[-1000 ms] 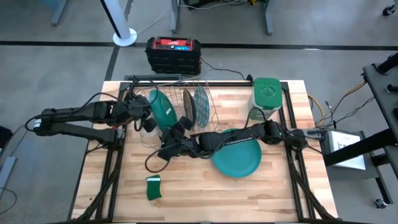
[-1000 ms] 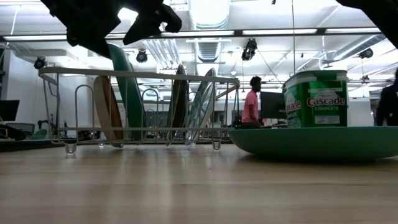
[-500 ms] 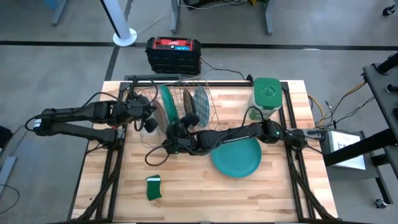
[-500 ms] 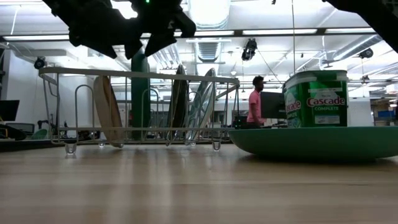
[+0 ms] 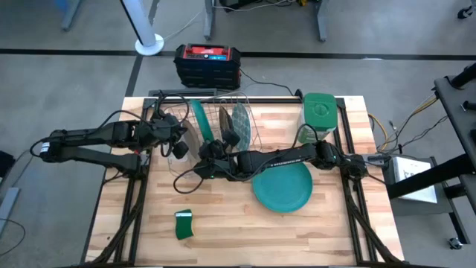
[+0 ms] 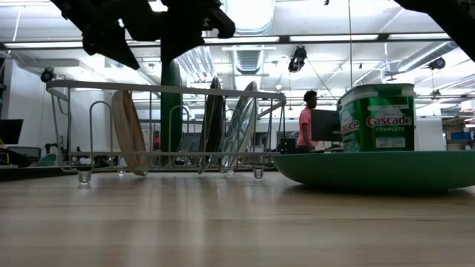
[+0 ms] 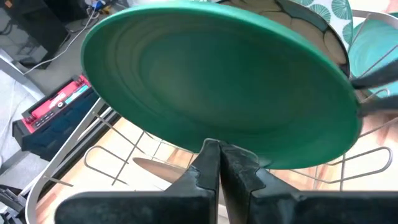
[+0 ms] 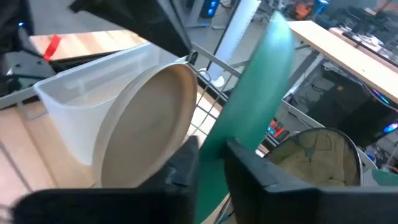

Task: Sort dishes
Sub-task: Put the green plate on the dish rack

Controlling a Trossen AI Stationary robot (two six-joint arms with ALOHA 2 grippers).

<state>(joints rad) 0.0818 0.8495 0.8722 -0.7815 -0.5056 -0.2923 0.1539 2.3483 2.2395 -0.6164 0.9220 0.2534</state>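
The right gripper point(image 5: 210, 149) pinches the green plate's point(image 5: 198, 119) rim, standing it upright in the rack point(image 5: 249, 117), beside the whitish plate point(image 8: 152, 118). The left gripper point(image 7: 219, 163), pressed together, waits over the left part of the rack. A teal plate point(image 5: 283, 187) lies on the tabletop point(image 5: 223, 231) nearby. Best release only once the plate seats between wires.

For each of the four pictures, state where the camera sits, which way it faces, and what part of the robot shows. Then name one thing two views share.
High view: above the table, facing straight down; both arms show, with the left gripper and right gripper at the dish rack.
Low view: at table-top height, facing level across; arms enter from above.
Left wrist view: on the left arm; its fingers show, shut.
Right wrist view: on the right arm; fingers clamp the dark green plate.
Shared: both wrist views show that plate.
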